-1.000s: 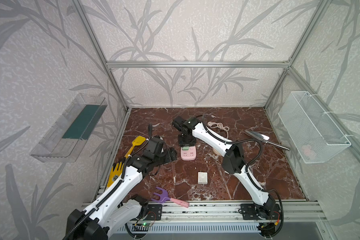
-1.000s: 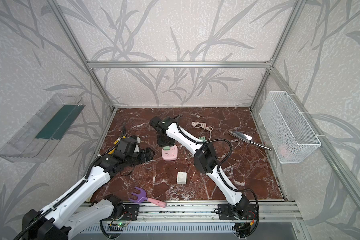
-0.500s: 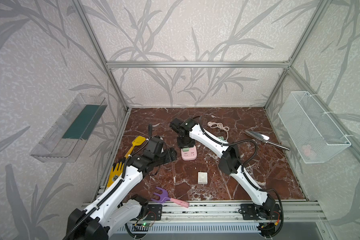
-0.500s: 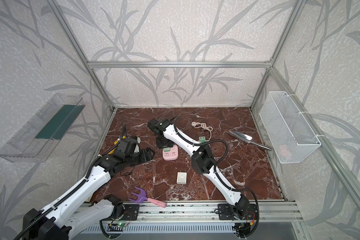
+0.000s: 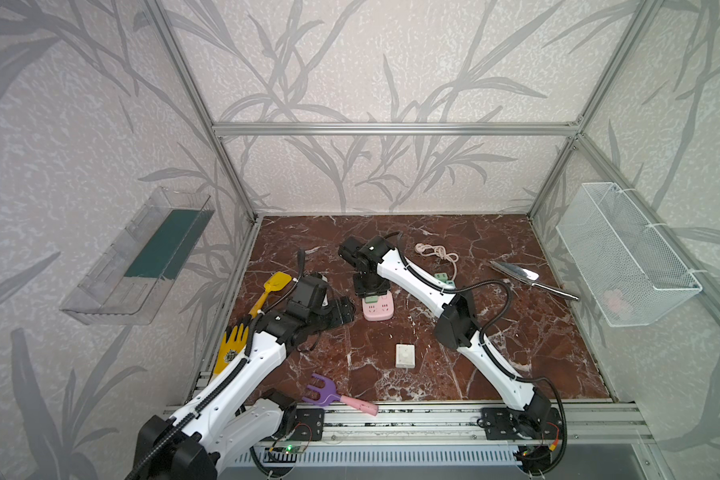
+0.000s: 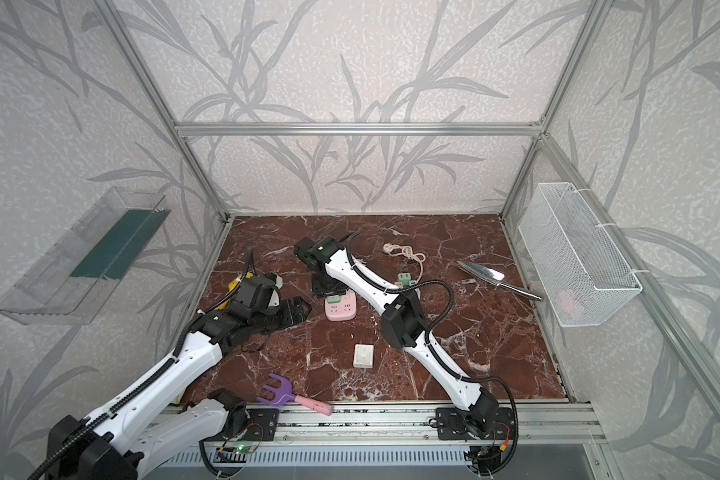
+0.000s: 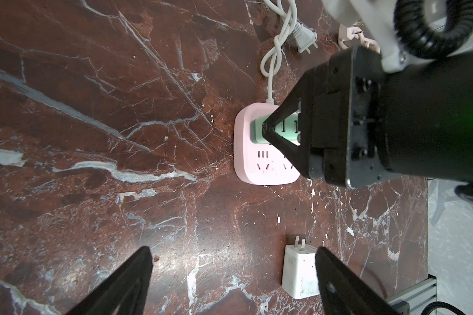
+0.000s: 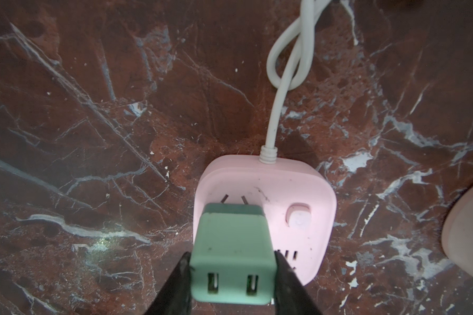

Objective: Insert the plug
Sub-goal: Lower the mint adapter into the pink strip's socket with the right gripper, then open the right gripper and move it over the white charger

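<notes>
A: Position of green plug (image 8: 231,256)?
B: Pressed against face of pink power strip (image 8: 298,191), beside its button, 2 USB ports facing away. Depth of seating – cannot tell.
A: Grippers?
B: Right gripper (image 8: 232,263) clamped on plug's 2 sides. Left gripper (image 7: 232,252) spread wide, just beside strip – near white charger (image 7: 298,270) on marble table (image 8: 93,109).

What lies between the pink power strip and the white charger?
Only bare marble floor lies between the pink power strip and the white charger, clearest in the left wrist view.
</notes>
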Controlling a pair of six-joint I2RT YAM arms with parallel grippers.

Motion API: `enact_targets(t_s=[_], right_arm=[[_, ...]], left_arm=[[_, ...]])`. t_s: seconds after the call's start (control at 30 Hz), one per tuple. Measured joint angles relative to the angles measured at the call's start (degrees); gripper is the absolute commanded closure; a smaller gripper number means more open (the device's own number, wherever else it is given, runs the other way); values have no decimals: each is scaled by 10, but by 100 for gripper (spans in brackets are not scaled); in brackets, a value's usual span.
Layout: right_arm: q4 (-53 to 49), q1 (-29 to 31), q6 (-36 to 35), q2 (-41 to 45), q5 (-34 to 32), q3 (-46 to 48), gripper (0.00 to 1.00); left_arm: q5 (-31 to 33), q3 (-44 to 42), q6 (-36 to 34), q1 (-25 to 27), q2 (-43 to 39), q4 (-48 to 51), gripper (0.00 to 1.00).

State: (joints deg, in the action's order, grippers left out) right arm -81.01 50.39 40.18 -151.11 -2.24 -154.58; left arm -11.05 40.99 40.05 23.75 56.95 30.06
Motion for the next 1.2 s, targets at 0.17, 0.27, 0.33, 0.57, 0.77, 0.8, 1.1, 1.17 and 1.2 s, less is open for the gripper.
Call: enact_targets(t_s=[0.17,0.27,0.33,0.57,0.77,0.8,1.1,1.17,1.2], right_arm=[[-3,-5,-2,-2,2,-4,100],[-2,-8,-6,0,1,0,100],[1,-10,-11,11,1,21,100],[43,-23,-24,76,-16,140,100],[65,-37,-33,115,-17,209,90],[66,-38,-37,116,-13,211,84],[101,-50,-49,145,4,258,48],[106,-52,-49,148,6,268,40],[108,-52,-50,148,6,271,34]], left_arm=[[-14,-2,-3,0,16,-10,8],[-23,-2,-6,0,37,-16,9],[-24,-2,-9,0,45,-16,8],[-23,9,-15,-1,50,-14,8],[-23,13,-15,-2,51,-16,9],[-23,13,-15,-2,52,-16,9],[-14,18,-13,-2,32,-9,10],[-9,19,-13,-2,21,-9,10],[-6,19,-13,-2,15,-9,9]])
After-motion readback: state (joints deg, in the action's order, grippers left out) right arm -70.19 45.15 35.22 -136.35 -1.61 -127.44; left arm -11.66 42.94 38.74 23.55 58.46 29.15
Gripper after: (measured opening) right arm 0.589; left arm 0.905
